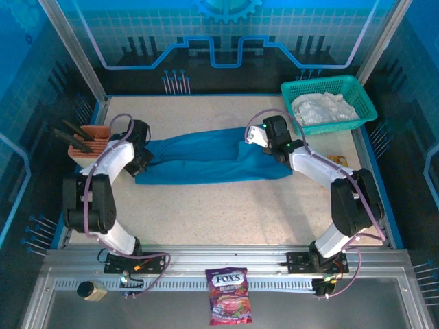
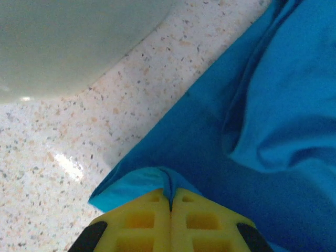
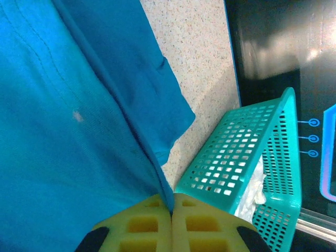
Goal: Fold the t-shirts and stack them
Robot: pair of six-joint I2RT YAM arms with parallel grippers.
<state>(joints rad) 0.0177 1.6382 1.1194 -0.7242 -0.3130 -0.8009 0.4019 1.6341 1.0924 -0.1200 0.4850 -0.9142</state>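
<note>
Teal-blue t-shirt (image 1: 212, 163) drawn out as a long folded band across the speckled table (image 1: 226, 219), held at both ends.

Its long axis runs left to right, with soft creases along it; collar and sleeves cannot be made out. The left gripper (image 2: 170, 202) has its yellow fingers pressed together on a small fold at the left end, and the right gripper (image 3: 171, 202) pinches the right edge likewise. The white t-shirt (image 1: 322, 108) lies crumpled in the green basket (image 1: 317, 81) at the far right corner, partly hidden by mesh.
</note>
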